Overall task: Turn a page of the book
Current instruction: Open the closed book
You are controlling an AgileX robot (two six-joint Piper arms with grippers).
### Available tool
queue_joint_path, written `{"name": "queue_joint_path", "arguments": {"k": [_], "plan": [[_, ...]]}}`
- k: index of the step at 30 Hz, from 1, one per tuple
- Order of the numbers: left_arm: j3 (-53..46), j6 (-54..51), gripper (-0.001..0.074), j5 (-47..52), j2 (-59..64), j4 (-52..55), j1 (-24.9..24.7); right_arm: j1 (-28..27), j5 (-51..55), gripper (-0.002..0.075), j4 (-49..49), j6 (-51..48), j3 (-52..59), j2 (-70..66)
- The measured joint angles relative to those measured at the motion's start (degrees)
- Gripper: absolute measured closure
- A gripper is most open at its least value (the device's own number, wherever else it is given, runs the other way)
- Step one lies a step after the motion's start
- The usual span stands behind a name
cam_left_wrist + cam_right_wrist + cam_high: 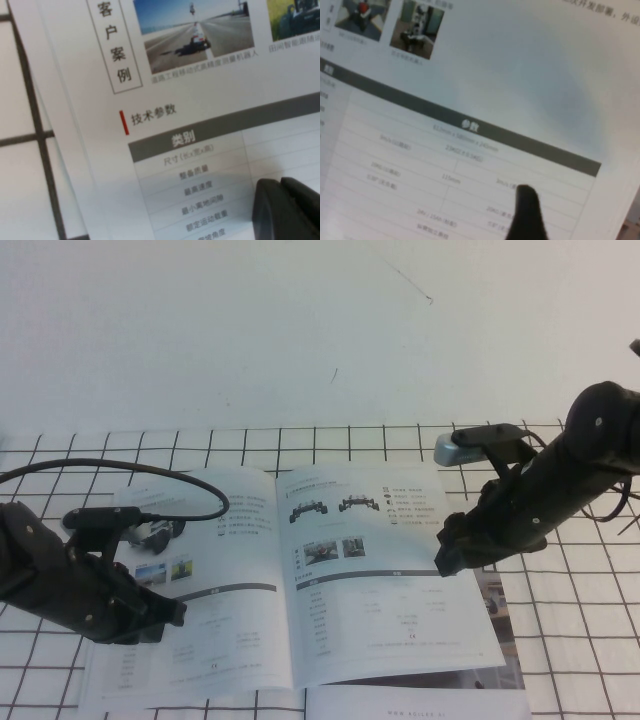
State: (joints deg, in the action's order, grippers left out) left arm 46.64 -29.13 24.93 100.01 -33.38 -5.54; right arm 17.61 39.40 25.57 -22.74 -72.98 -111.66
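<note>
The book (300, 580) lies open on the gridded cloth. Its right-hand page (390, 590) shows two black wheeled chassis at the top, two small photos and a grey-barred table. My right gripper (447, 558) is at that page's outer edge, low over the table rows (470, 165); it shows as a dark tip in the right wrist view (527, 215). My left gripper (165, 615) is shut and rests on the left-hand page (200, 100), near its table (280, 210). The left arm hides part of that page.
A second booklet (500, 610) with a room photo lies under the book's right side and sticks out at the front (420, 705). The white cloth with black grid lines (580, 640) covers the table. A black cable (150, 475) loops over the left arm.
</note>
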Motion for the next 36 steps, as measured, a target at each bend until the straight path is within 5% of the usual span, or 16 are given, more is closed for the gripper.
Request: {"name": "queue_joint_path", "arguments": {"k": [14, 36], "plan": [[0.0, -0.6, 0.0739, 0.0, 0.0, -0.7, 0.0, -0.1, -0.3, 0.0239, 5.0, -1.6, -0.2, -4.7], [0.0, -1.5, 0.0739, 0.0, 0.0, -1.3, 0.0, 0.0, 1.1, 0.0239, 27.2, -17.0, -0.2, -5.8]]}}
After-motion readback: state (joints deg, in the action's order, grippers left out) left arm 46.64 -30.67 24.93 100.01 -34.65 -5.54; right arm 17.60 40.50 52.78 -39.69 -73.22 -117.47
